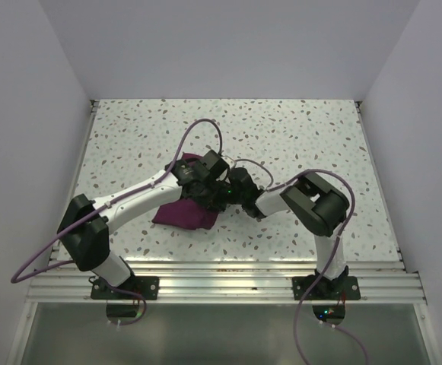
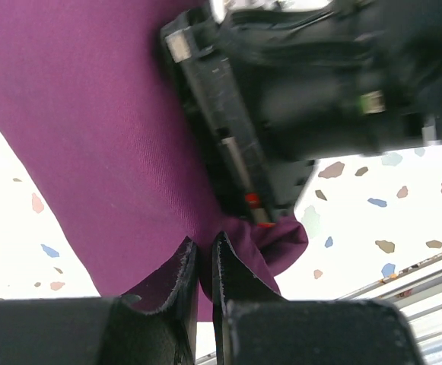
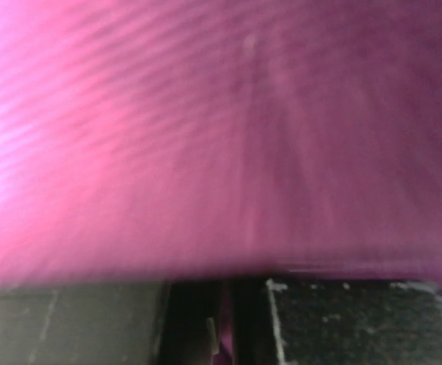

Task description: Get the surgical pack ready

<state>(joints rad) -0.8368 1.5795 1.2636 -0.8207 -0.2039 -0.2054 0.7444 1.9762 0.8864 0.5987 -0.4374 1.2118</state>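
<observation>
Speckled table; inward-bent arms, left gripper and right gripper tight on surgical pack.

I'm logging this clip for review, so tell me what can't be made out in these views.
Top external: both wrists cover most of the purple fabric sheet, hiding its outline and folds.
Right wrist: blurred cloth fills the view; whether the right gripper pinches it is unclear.
Left wrist: the right arm's black wrist blocks the sheet's upper right; the top edge crops it.
</observation>
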